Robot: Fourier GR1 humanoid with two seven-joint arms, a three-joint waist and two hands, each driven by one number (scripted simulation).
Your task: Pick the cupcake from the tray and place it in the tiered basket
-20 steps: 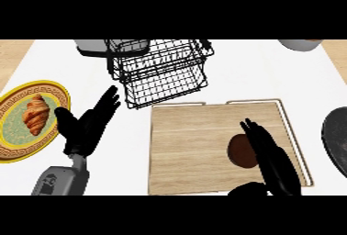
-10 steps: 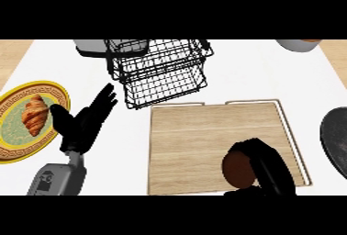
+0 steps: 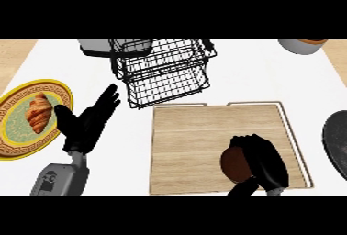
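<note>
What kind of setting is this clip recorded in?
Most likely a kitchen counter: a white countertop holds a croissant on a yellow patterned plate, a wooden tray and a black wire tiered basket.

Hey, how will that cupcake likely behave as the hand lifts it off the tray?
The cupcake looks small beside the right hand curled round it, so it is probably light. Its rounded brown side suggests it might roll if released on the flat tray. Being a cake, it could crush if squeezed.
</note>
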